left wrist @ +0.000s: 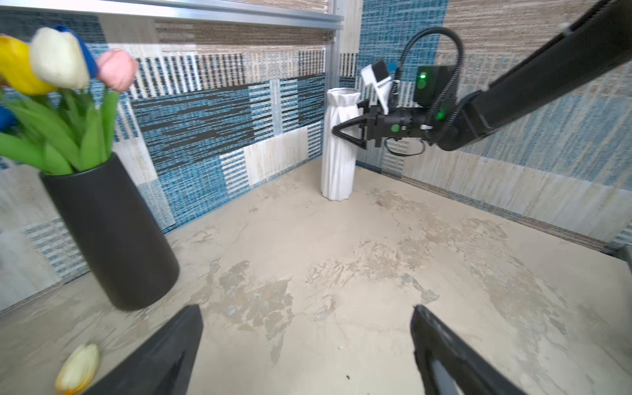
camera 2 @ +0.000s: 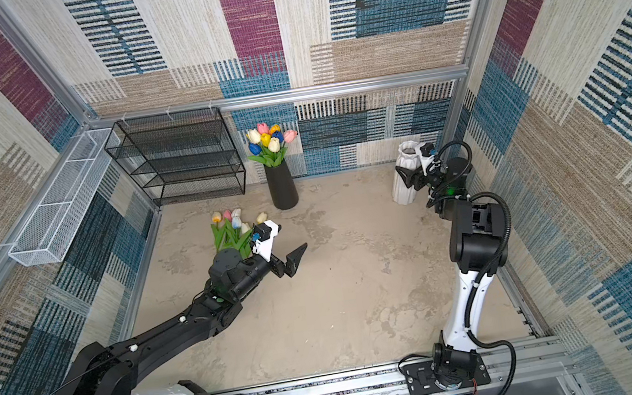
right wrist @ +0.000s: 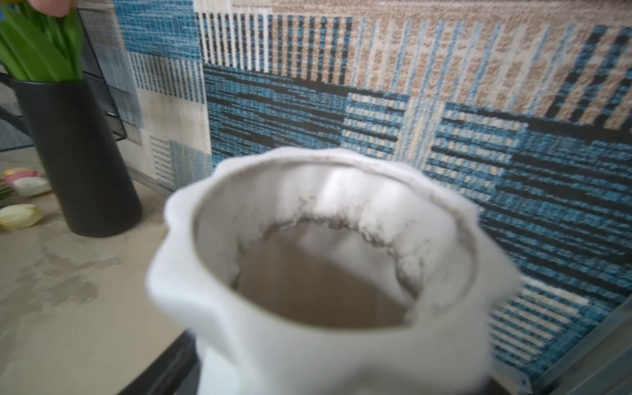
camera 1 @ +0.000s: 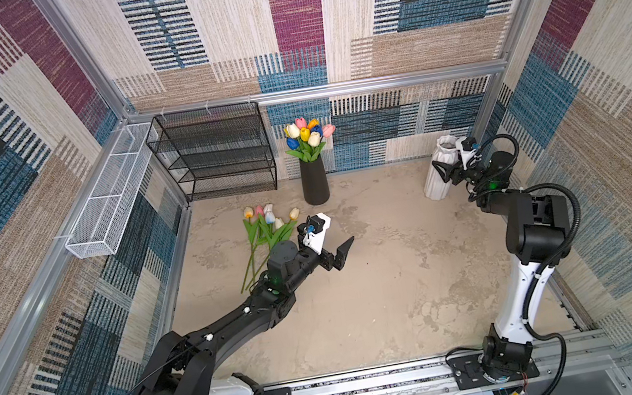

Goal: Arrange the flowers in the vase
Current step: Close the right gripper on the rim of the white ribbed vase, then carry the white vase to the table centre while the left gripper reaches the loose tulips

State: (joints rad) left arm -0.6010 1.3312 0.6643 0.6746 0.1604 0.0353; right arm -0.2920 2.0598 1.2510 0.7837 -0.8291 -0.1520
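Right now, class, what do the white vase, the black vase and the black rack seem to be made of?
White vase: probably ceramic, matte; thick wavy rim, folded walls. Black vase: ceramic or coated metal, smooth matte; hard to tell. Black rack: painted metal mesh; see-through grid shelves.

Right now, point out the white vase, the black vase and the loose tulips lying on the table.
white vase (left wrist: 338, 171): left wrist view, on its ribbed body.
black vase (camera 1: 315, 184): in a top view, on its side wall.
loose tulips (camera 1: 269, 236): in a top view, on their green leaves.
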